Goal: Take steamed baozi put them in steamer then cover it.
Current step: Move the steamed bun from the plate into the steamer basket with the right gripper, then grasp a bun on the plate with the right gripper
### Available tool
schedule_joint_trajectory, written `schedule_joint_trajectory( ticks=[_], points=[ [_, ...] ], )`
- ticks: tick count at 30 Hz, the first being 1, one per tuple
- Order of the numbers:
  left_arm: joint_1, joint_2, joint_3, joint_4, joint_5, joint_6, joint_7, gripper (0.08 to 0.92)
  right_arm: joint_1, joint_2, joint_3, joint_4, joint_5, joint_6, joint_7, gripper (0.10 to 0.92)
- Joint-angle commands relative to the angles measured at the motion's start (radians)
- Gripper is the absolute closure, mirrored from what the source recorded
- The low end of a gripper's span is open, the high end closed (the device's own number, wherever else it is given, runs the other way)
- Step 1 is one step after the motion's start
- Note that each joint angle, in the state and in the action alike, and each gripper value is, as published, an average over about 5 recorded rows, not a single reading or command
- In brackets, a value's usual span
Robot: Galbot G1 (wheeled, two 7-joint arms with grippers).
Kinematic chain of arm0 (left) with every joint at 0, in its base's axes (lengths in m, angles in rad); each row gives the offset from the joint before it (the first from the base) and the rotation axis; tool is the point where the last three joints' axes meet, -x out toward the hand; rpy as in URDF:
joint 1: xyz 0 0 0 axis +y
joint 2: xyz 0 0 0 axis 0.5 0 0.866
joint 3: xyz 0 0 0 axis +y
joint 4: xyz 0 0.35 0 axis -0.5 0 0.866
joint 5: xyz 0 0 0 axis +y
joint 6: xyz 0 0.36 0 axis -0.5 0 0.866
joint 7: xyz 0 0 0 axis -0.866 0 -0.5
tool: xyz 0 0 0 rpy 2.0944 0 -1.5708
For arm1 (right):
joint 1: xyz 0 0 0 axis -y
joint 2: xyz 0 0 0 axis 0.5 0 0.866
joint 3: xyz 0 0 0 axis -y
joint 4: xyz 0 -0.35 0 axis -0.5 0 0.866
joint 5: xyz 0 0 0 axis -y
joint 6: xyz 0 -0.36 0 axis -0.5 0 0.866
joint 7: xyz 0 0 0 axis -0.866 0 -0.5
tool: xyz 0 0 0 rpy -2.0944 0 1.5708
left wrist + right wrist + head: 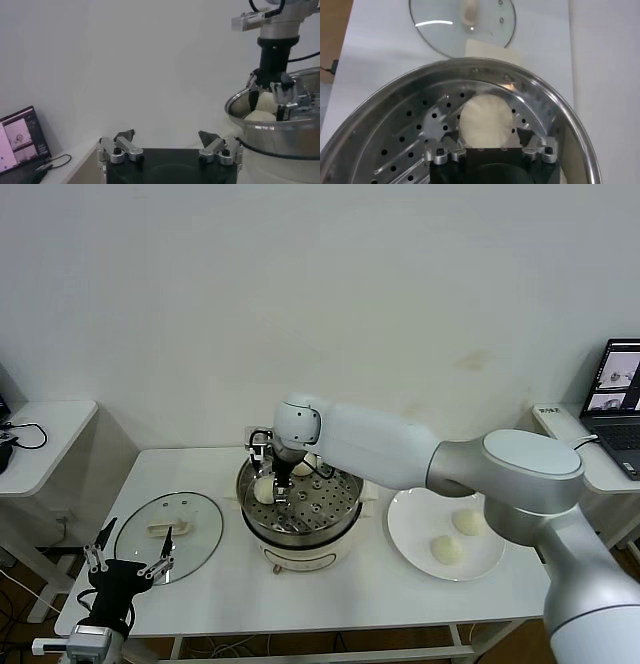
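Steamer (300, 519) sits mid-table, uncovered; steel pot on cream base, perforated tray visible inside. Contents: two steamed baozi. One bun (264, 490) lies on the tray at the robot's-left side of the pot. Second bun (303, 467) lies at the far side of the tray, partly hidden behind the arm.

Right gripper (277, 496) reaches down into the pot, directly over the near-left bun. In the right wrist view that bun (485, 120) rests on the perforated tray between the fingertips (538, 148), and the jaws stand wide, with a gap showing on either side of the dough. Bun not gripped; it sits on the tray by its own weight. The left wrist view shows the same gripper (274, 95) inside the steel rim, with two buns (260, 115) just behind and below its fingers.

White plate (410, 529) lies to the right of the steamer, just beside it. Contents: two more buns, one nearer the far rim (468, 522), one nearer the front (446, 550), close together but apart.

Cover (168, 534), glass with cream handle, lies flat on the table left of the steamer, not on the pot.

Left gripper (128, 564) hangs at the table's front-left edge, near the rim of the cover, jaws spread wide, holding nothing.
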Motion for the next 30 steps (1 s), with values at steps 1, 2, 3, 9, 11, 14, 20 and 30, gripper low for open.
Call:
schedule_joint_trajectory(
  ticks=[1,2,3,9,11,14,20,30],
  points=[
    [0.0,0.002,0.002,0.006,0.0,-0.001,0.001,0.177,0.097,-0.109,-0.018,0.136,-0.029,0.043,-0.106,0.203],
    [0.0,0.003,0.004,0.009,-0.001,-0.001,0.001,0.177,0.125,-0.135,-0.026,0.162,-0.032,0.053,-0.122,0.203],
    [-0.001,0.003,0.005,0.01,-0.001,-0.001,0.001,0.177,0.15,-0.157,-0.034,0.184,-0.034,0.063,-0.134,0.203],
    [-0.003,0.012,0.011,0.019,-0.001,-0.003,0.001,0.177,0.255,-0.342,-0.064,0.323,-0.053,0.122,-0.199,0.203],
    [-0.005,0.017,0.015,0.023,-0.001,-0.003,0.001,0.177,0.271,-0.428,-0.067,0.381,-0.074,0.152,-0.23,0.203],
    [-0.006,0.019,0.023,0.027,0.002,-0.003,0.001,0.177,0.279,-0.553,-0.07,0.46,-0.108,0.187,-0.258,0.202],
    [-0.006,0.022,0.038,0.027,0.009,-0.004,0.002,0.177,0.239,-0.77,-0.054,0.568,-0.196,0.232,-0.28,0.203],
    [-0.004,0.022,0.05,0.024,0.026,-0.003,0.001,0.177,-0.05,-1.001,0.09,0.598,-0.399,0.322,-0.304,0.203]
  ],
)
